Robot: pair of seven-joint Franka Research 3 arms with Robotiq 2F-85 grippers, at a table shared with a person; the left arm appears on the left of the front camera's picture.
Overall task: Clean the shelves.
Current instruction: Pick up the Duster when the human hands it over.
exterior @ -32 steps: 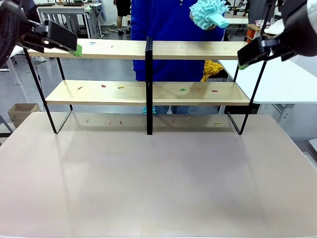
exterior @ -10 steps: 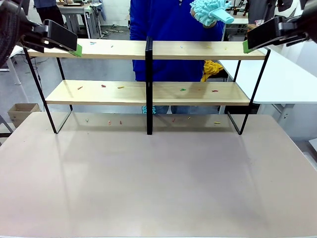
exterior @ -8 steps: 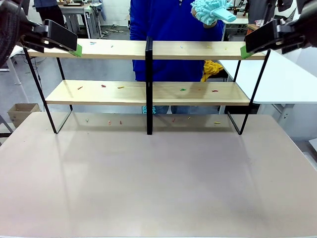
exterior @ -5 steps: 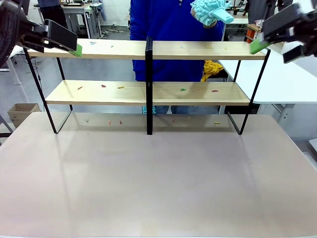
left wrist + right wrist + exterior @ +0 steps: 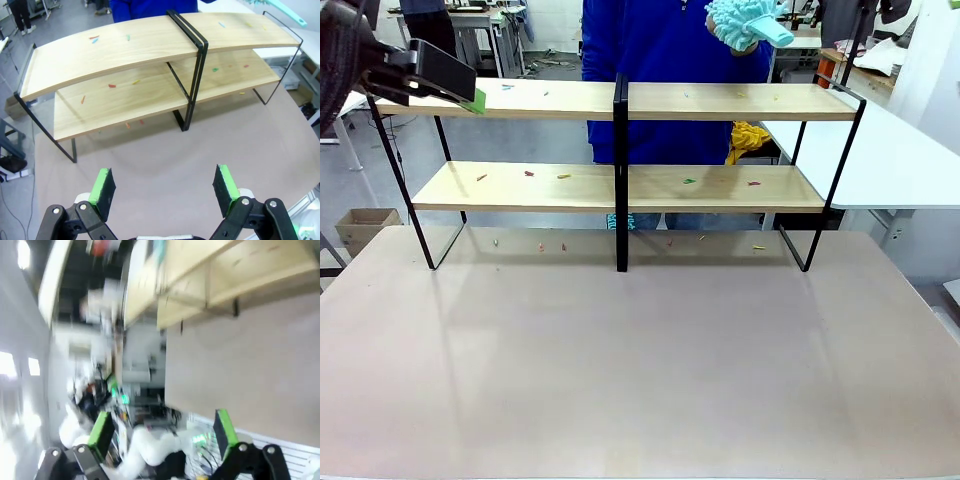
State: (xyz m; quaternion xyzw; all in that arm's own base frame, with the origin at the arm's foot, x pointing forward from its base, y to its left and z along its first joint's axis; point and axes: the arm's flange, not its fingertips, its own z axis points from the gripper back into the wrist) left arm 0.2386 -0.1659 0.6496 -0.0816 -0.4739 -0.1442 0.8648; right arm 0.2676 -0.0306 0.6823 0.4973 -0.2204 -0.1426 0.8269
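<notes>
- Shelves [image 5: 570,100] stand at the table's [image 5: 640,370] far edge; small coloured scraps [image 5: 528,173] lie scattered on both tiers.
- Left gripper [image 5: 165,182] released, empty, facing the shelves.
- Right gripper [image 5: 162,427] released, empty.
- Person [image 5: 660,40] behind holds a duster [image 5: 745,22].

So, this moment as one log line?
left gripper: open, empty | right gripper: open, empty | two-tier light-wood shelves: littered | fluffy teal duster: with person

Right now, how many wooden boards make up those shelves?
4. The upper left board and upper right board form the top level. The lower left board and lower right board sit beneath them. None looks hidden.
</notes>
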